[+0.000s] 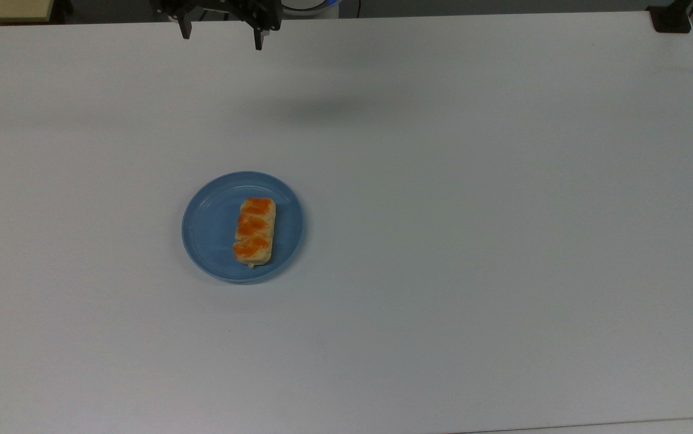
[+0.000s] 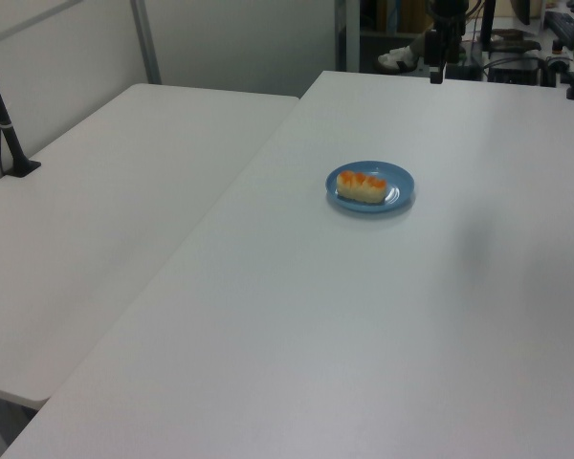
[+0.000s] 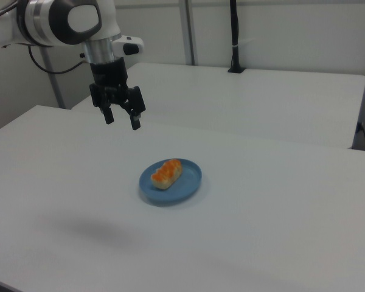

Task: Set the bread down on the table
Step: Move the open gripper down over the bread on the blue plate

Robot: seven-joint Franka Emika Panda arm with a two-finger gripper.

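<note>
Since the bread point(image 1: 254, 231) sits on the plate point(image 1: 207, 226) with the gripper point(image 3: 121, 119) hanging high, spread wide and empty, I'd move across above the bread, drop down and pinch across its short sides, then set it on the table point(image 1: 503, 241).

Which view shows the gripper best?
The right view: the whole gripper hangs open above the table, up and to the right view's left of the bread. The top view cuts it off at the frame's upper edge; the left view catches one dark fingertip.
</note>
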